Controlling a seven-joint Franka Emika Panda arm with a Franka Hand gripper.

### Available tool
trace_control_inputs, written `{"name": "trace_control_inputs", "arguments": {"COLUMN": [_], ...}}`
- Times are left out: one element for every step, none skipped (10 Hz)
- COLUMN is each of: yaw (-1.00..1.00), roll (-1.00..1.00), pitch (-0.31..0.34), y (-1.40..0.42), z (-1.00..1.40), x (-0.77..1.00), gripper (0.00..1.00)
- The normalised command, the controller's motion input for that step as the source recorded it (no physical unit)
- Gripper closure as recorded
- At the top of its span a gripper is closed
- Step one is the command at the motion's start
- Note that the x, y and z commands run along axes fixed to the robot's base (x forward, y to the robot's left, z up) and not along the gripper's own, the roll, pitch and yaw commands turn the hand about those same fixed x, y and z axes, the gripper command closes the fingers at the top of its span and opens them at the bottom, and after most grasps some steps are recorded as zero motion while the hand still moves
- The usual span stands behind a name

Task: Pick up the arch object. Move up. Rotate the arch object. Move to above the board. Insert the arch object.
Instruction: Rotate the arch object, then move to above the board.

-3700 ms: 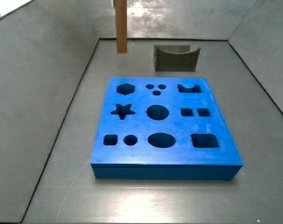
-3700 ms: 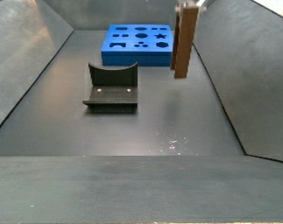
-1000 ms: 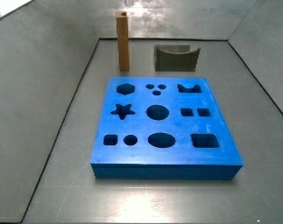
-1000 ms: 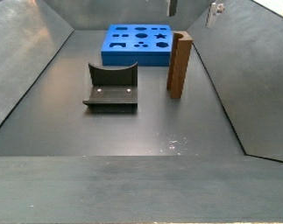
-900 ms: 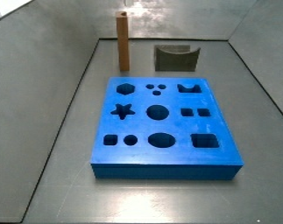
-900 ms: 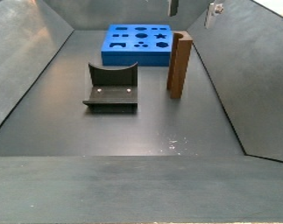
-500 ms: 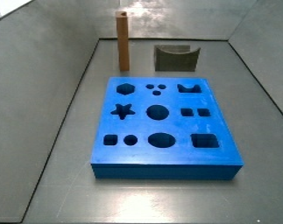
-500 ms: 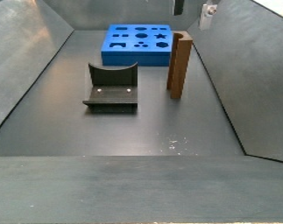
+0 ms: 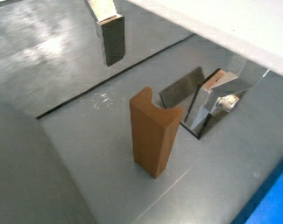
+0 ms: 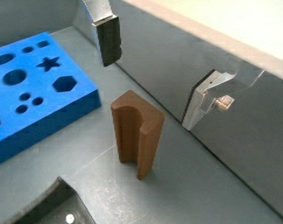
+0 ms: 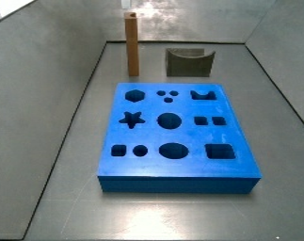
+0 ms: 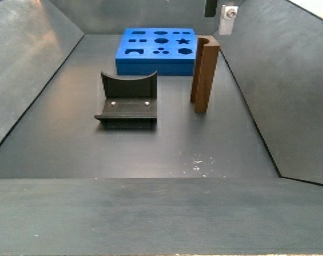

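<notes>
Wrist views showed the gripper (image 10: 155, 74) above the tall orange-brown arch slab (image 10: 137, 134), fingers (image 10: 107, 39) spread wide, holding nothing. Slab stood upright on the grey floor (image 12: 150, 150), just beside the flat bright-blue board (image 12: 158, 50).

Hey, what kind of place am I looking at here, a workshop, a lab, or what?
Probably a robot test cell for peg-insertion trials: a grey walled bin, a blue board with shaped cut-outs, an arch object standing upright on the floor, a dark fixture, and the open pincer above the arch object.
</notes>
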Motion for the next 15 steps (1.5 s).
{"name": "trace_control_inputs", "arguments": {"yaw": [-0.29,-0.19,-0.13,-0.09,-0.07,-0.06,-0.05,-0.05,-0.05,-0.05,-0.05,0.02,0.03,0.04,0.04], "roll": [-0.04,-0.04,-0.04,-0.04,-0.03,-0.03,-0.03,-0.03,-0.03,-0.03,-0.03,-0.17,-0.17,-0.17,-0.16], "pitch": [0.05,0.05,0.038,0.004,-0.022,-0.039,-0.049,-0.053,-0.057,-0.051,-0.041,-0.122,-0.107,-0.07,-0.046], "y": [0.01,0.0,0.0,0.0,0.01,0.01,0.01,0.01,0.01,0.01,0.0,-0.23,-0.23,-0.21,-0.2], "z": [-0.02,-1.0,-1.0,-1.0,-0.98,-0.83,-0.62,-0.52,-0.31,-0.17,0.0,1.0,1.0,1.0,1.0], "x": [0.03,0.0,0.01,0.03,0.03,0.02,0.01,0.01,0.01,0.01,0.0,-0.01,-0.02,-0.03,-0.03], "gripper": [0.0,0.0,0.0,0.0,0.0,0.0,0.0,0.0,0.0,0.0,1.0,1.0,1.0,1.0,1.0]}}
